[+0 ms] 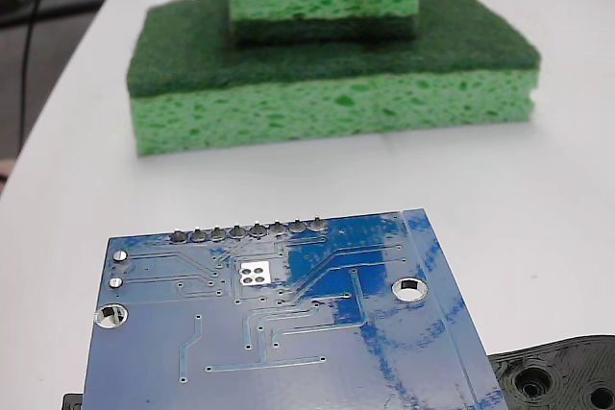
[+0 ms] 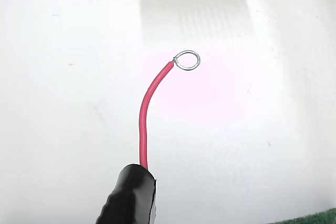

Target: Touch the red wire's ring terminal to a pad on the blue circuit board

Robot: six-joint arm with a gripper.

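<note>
Red wire (image 2: 143, 124) with ring terminal (image 2: 187, 60) over bare table, blue circuit board (image 1: 288, 333) well apart, gripper state indiscernible

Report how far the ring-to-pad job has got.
Done: nothing on the board yet. In hand: the red wire carries the ring terminal over bare white table, in front of the sponges. Left: bring it to the blue circuit board and touch a pad.
</note>
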